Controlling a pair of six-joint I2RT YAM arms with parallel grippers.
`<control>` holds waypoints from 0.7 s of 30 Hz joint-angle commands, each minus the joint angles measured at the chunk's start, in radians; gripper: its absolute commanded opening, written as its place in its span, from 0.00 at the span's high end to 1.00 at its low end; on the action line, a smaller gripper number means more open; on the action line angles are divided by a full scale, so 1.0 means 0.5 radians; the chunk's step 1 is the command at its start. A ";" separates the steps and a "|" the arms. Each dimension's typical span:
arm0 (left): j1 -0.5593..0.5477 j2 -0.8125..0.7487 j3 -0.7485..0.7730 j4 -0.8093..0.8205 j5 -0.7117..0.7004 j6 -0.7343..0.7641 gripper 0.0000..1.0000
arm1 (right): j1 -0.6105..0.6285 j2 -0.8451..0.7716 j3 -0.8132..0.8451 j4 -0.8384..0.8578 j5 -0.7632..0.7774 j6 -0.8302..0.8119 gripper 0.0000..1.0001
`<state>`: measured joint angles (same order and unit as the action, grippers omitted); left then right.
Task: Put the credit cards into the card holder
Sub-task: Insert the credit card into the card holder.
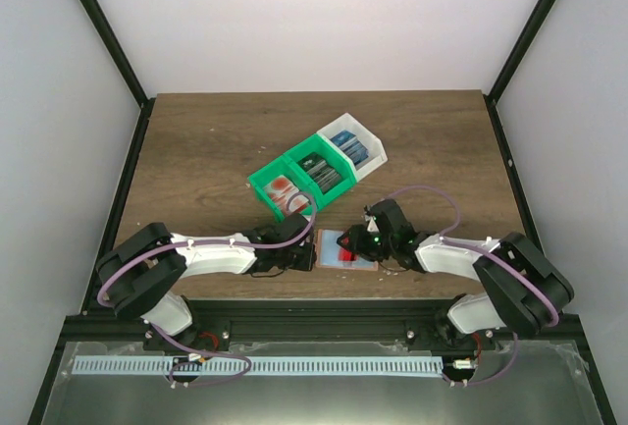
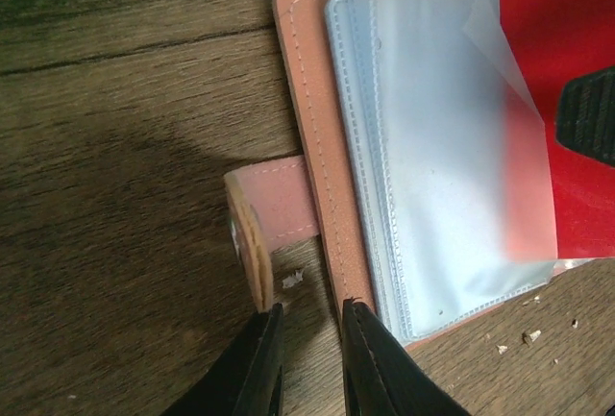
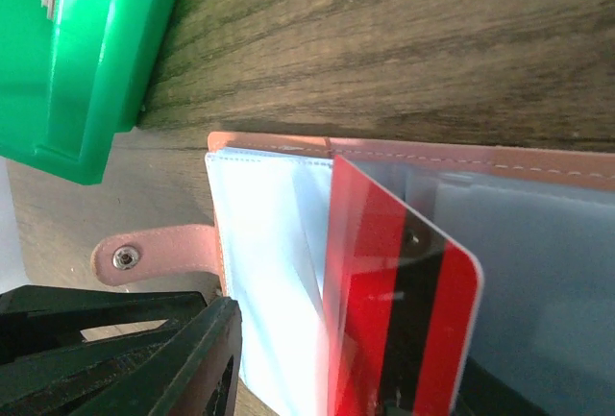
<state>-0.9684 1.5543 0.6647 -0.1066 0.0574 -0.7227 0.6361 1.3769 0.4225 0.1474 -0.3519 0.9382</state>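
Card holder (image 1: 332, 254) open under right gripper (image 1: 351, 240), jaws apart at red card (image 3: 363, 272); left gripper (image 2: 310, 312) slightly apart at its edge.

I read the card holder (image 2: 309, 118) as salmon pink, with a line of pale stitching along its edge. Its strap (image 2: 283, 203) is the same pink. The sleeves (image 2: 432, 147) inside are clear with a faint blue-white tint. The red card (image 3: 370, 281) is bright red with a black band running down it. The table (image 2: 125, 147) is dark brown wood grain. I see two green bins (image 1: 257, 185) and one white bin (image 1: 371, 162), with blue cards (image 1: 345, 143) showing in the white one. The left gripper (image 2: 309, 320) is matte black.
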 commanded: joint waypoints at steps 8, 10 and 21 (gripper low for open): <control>-0.005 0.051 -0.024 -0.017 0.036 0.034 0.79 | -0.027 -0.134 0.000 -0.238 0.065 0.053 0.58; -0.005 0.052 -0.028 -0.013 0.036 0.034 0.79 | -0.029 -0.164 0.013 -0.290 0.075 0.052 0.56; -0.005 0.054 -0.029 -0.010 0.039 0.036 0.79 | -0.045 -0.259 0.041 -0.473 0.171 0.110 0.57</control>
<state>-0.9684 1.5578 0.6647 -0.0975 0.0689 -0.7166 0.6228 1.2835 0.4217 -0.0086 -0.3206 0.9699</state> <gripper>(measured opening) 0.208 0.430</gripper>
